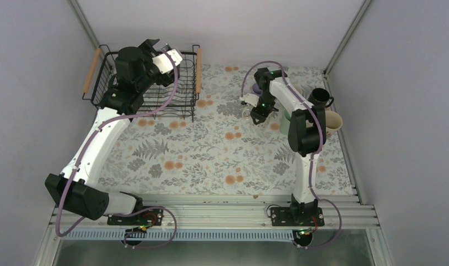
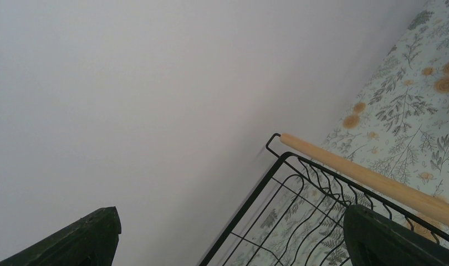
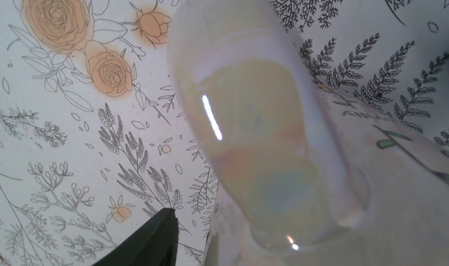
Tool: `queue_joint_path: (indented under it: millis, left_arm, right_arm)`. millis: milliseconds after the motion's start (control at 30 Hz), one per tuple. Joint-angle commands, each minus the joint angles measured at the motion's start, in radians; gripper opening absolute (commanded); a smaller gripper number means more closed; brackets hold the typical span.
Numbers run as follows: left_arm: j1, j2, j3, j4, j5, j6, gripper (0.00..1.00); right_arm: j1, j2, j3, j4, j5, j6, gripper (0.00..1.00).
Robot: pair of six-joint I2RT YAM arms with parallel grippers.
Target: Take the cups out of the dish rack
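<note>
The black wire dish rack with wooden handles stands at the back left; no cup shows in it. My left gripper hangs over its far side, open and empty; in the left wrist view I see a rack corner and one handle. My right gripper is low over the cloth around a pearly white cup, also seen from above. The visible finger stands a little apart from the cup; the other finger is hidden. Black, beige, mint green and lavender cups stand nearby.
A floral cloth covers the table. The cup at my right gripper has a pale patterned side. Grey walls close in the back and both sides. The arm bases and a metal rail line the near edge.
</note>
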Motion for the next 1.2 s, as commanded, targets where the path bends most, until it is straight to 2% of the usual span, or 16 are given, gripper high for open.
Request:
queue_joint_path:
  millis: [0, 100, 267, 333, 467, 567, 633, 767, 833, 967, 1167]
  left_arm:
    - [0.003, -0.009, -0.003, -0.010, 0.015, -0.025, 1.00]
    - [0.003, -0.010, -0.007, -0.017, 0.019, -0.029, 1.00]
    - [0.003, -0.016, -0.007, -0.014, -0.002, -0.029, 1.00]
    - [0.005, -0.015, -0.016, 0.000, -0.026, -0.032, 1.00]
    - [0.034, -0.014, -0.005, 0.009, 0.000, -0.103, 1.00]
    - [0.094, -0.018, 0.021, 0.002, 0.067, -0.188, 1.00]
    - [0.117, -0.018, 0.038, -0.030, 0.111, -0.211, 1.00]
    - [0.122, -0.032, 0.001, -0.064, 0.104, -0.244, 1.00]
    - [0.123, -0.038, -0.023, -0.120, 0.142, -0.250, 1.00]
    - [0.125, -0.112, -0.171, -0.092, 0.076, -0.322, 1.00]
    - [0.128, -0.292, -0.428, 0.029, 0.022, -0.388, 1.00]
  right_arm:
    - [0.015, -0.058, 0.000, -0.008, -0.005, -0.033, 0.51]
    - [0.015, -0.083, 0.011, -0.008, -0.010, -0.038, 0.67]
    - [0.018, -0.168, 0.020, -0.009, -0.008, -0.074, 0.87]
    - [0.018, -0.214, 0.036, -0.010, -0.015, -0.097, 0.99]
    - [0.018, -0.318, 0.092, -0.001, -0.062, -0.129, 1.00]
    - [-0.002, -0.440, 0.085, 0.116, -0.152, -0.124, 1.00]
    - [-0.004, -0.550, -0.002, 0.271, -0.171, -0.090, 1.00]
    - [-0.006, -0.710, -0.167, 0.520, -0.066, 0.087, 1.00]
    - [-0.011, -0.764, -0.254, 0.567, -0.068, 0.155, 1.00]
    - [-0.011, -0.896, -0.490, 0.665, -0.120, 0.200, 1.00]
    - [-0.021, -1.067, -0.725, 0.708, -0.170, 0.150, 1.00]
